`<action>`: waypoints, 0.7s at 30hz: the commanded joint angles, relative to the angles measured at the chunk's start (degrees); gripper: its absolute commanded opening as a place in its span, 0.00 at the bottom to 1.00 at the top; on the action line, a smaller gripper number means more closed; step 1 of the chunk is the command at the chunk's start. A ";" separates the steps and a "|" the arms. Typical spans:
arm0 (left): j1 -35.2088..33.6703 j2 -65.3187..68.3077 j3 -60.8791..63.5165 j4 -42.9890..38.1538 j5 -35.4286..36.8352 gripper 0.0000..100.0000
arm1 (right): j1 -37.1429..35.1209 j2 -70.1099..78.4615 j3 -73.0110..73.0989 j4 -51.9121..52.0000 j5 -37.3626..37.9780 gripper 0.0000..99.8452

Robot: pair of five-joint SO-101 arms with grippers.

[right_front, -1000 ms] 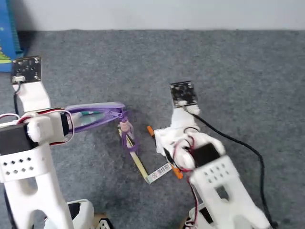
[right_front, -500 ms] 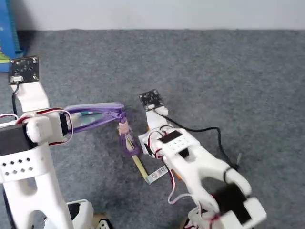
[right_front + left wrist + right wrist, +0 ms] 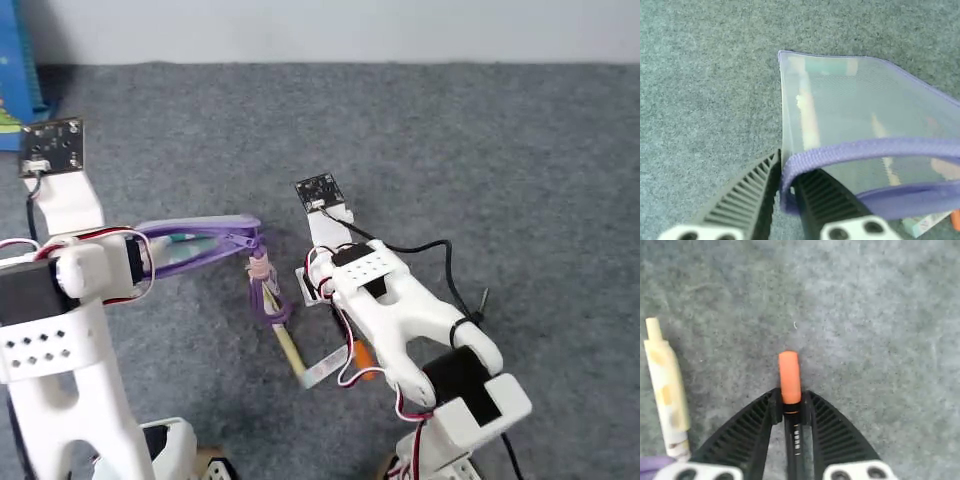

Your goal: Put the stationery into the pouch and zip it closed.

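Observation:
The purple-edged clear pouch [image 3: 200, 245] is held up on its side at the left, with pens faintly visible inside it [image 3: 850, 110]. My left gripper [image 3: 785, 167] is shut on the pouch's purple rim [image 3: 865, 150]. My right gripper [image 3: 790, 397] is shut on a black pen with an orange cap [image 3: 789, 376], low over the carpet. That pen's other orange end [image 3: 362, 355] pokes out under the right arm. A cream pen [image 3: 288, 347] [image 3: 665, 390] with a paper label lies on the carpet beside it. The pouch's purple strap loop [image 3: 266, 295] lies across the cream pen.
Grey carpet [image 3: 520, 180] covers the table, with open room at the right and back. A blue box [image 3: 15, 90] stands at the far left edge. The right arm's black cable [image 3: 440, 265] trails to its right.
The right arm has swung left toward the strap and cream pen, its wrist now near the pouch's end. The cream pen's label shifted slightly. The left arm and pouch have not moved.

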 commanded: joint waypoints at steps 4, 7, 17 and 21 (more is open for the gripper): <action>-0.53 -1.23 -0.22 0.09 -0.44 0.01 | -0.31 -5.58 -2.20 5.49 0.53 0.01; -0.35 -1.23 0.31 0.09 -0.44 0.01 | 0.31 -13.14 -2.11 9.98 0.53 0.01; -0.26 -1.23 0.31 -0.26 -0.53 0.01 | 0.22 -44.70 -2.11 21.14 6.95 0.01; -0.26 -1.23 0.31 -0.26 -0.44 0.01 | -3.21 -53.85 -2.11 21.32 6.95 0.01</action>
